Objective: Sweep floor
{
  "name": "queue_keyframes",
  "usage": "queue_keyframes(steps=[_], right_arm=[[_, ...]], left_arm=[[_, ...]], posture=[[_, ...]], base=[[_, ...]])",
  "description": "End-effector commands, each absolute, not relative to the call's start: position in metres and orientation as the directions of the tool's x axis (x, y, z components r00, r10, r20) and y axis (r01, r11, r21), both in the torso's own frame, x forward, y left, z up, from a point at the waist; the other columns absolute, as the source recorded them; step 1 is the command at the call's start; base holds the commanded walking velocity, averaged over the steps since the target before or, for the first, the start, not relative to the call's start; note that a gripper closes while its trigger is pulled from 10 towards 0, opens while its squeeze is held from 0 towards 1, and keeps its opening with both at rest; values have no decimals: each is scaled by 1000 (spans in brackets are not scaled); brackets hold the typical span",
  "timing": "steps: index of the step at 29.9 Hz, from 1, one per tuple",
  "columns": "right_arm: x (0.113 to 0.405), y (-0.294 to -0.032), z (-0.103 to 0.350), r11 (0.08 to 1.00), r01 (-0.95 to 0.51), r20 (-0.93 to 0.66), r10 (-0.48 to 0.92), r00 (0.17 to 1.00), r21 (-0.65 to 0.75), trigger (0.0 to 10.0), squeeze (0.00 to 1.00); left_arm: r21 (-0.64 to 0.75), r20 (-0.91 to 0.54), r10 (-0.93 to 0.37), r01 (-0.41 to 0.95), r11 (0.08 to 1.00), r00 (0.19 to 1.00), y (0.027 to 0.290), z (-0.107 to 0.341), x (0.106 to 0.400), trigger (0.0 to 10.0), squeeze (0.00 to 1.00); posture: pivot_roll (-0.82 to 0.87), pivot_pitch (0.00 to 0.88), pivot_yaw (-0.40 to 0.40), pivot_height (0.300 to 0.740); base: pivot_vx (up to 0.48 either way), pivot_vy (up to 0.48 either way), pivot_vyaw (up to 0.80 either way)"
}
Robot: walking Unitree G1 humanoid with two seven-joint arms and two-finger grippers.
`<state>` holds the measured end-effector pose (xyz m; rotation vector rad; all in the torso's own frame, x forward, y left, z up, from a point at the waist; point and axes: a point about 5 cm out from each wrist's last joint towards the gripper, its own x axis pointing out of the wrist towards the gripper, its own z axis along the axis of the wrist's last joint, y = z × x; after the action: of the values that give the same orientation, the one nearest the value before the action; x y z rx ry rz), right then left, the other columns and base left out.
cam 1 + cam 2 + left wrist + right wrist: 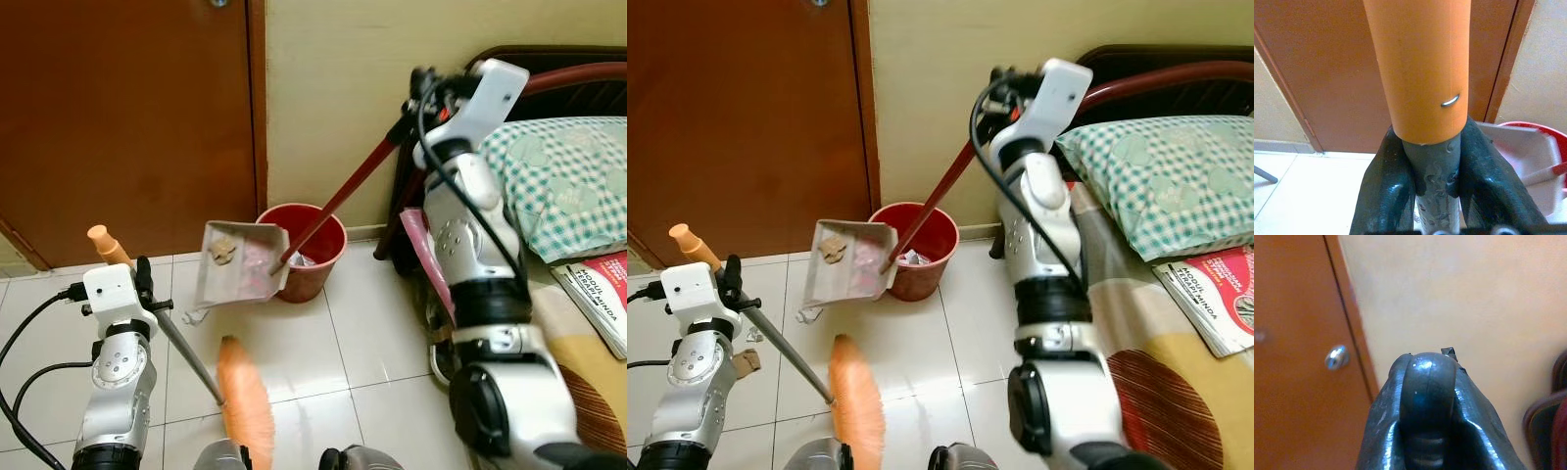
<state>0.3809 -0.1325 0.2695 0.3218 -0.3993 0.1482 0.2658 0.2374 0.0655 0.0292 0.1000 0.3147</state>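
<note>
By the brown wooden door (127, 117), on the white tiled floor (372, 372), the round red plastic bin (312, 250) stands vs the wall. Right pincer (416, 113), raised high, is clenched round the black grip end of the long red-handled grey dustpan (240, 262); handle slopes down & to robot's left from pincer to pan. Pan hangs tilted at bin's left rim, w/ crumpled brown scrap (223, 252) on its tray, not yet tipped out. Left pincer (1432, 161) grips the grey shaft of the orange-bristled broom (243, 401) just below its orange cap; shaft slants down-right to bristles on floor nr robot's feet. White paper bit (193, 315) lies on tiles under pan. Judgement: pan must swing right over bin mouth to empty; right arm does it
</note>
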Motion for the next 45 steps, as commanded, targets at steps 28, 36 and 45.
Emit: queue_keyframes(steps=[28, 36, 45], right_arm=[[363, -71, 255, 731, -210, 490, 612, 621, -649, 10000, 0], [365, -72, 264, 754, -197, 527, 596, 605, -627, 10000, 0], [353, -64, 329, 914, -273, 763, 402, 505, -300, 10000, 0]], left_arm=[[162, -174, 317, -290, 943, 932, 229, 46, 264, 10000, 0], [157, -182, 313, -287, 945, 932, 226, 44, 264, 10000, 0], [169, -168, 316, -288, 942, 934, 230, 47, 269, 10000, 0]], posture=[[35, 69, -76, 740], [36, 60, -85, 740], [85, 55, -69, 740]], base=[[0, 0, 0], [0, 0, 0], [0, 0, 0]])
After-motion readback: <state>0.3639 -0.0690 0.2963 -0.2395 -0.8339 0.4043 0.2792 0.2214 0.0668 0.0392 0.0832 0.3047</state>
